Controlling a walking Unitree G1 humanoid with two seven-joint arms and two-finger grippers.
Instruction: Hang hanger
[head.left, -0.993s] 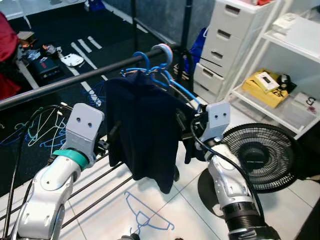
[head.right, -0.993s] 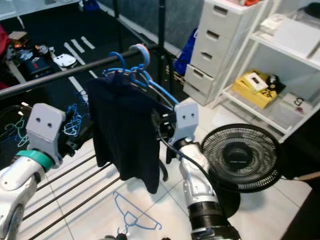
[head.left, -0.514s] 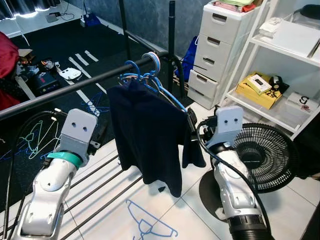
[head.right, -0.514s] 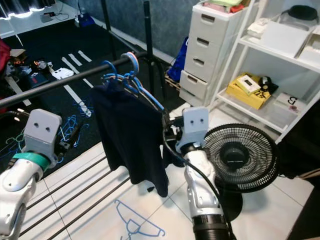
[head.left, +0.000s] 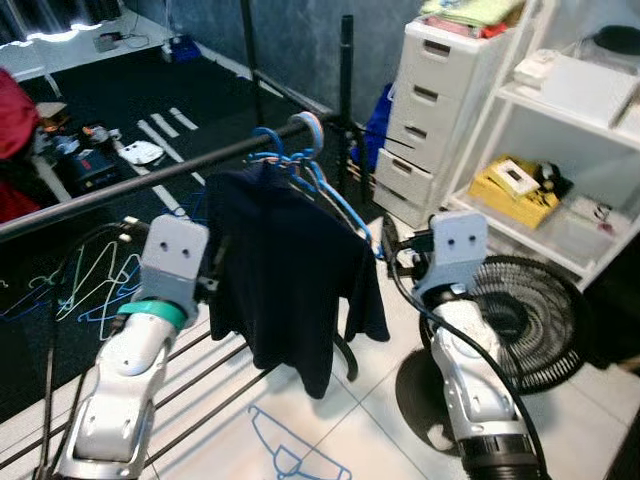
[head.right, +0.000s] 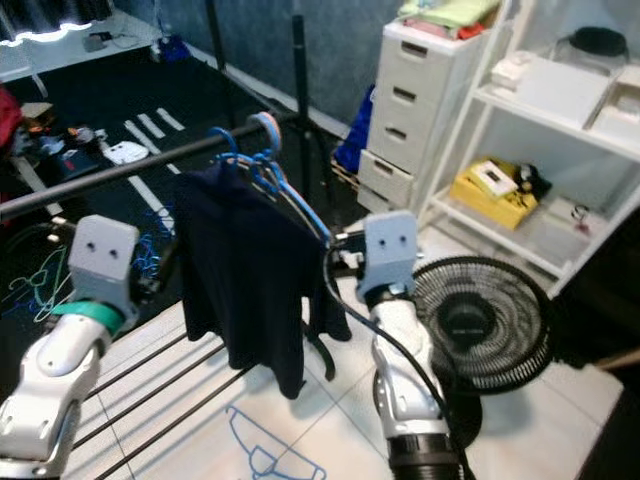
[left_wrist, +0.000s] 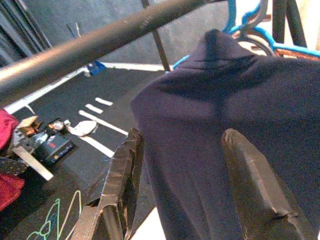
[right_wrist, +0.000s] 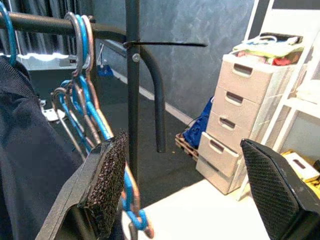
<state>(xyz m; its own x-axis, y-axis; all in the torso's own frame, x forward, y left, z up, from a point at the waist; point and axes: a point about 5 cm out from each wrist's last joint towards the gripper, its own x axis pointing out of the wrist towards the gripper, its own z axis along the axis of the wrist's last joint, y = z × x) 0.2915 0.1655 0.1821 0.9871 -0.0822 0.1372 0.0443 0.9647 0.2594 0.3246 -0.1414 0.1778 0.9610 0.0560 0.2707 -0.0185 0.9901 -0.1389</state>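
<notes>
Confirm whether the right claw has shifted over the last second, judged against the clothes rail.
Yes. The right claw, open now, has moved up a little, still close to the rail and the dark shirt.

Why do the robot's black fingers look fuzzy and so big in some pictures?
In the left wrist view, the fingers sit right by the camera, so they look big and soft, while the dark shirt stays fairly sharp. In the right wrist view, the fingers blur likewise; the white drawers look clearer.

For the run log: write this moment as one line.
stage: hanger hung | dark shirt on blue hanger on rail | left pincer open beside shirt | right pincer open, holding nothing | fan on floor
</notes>
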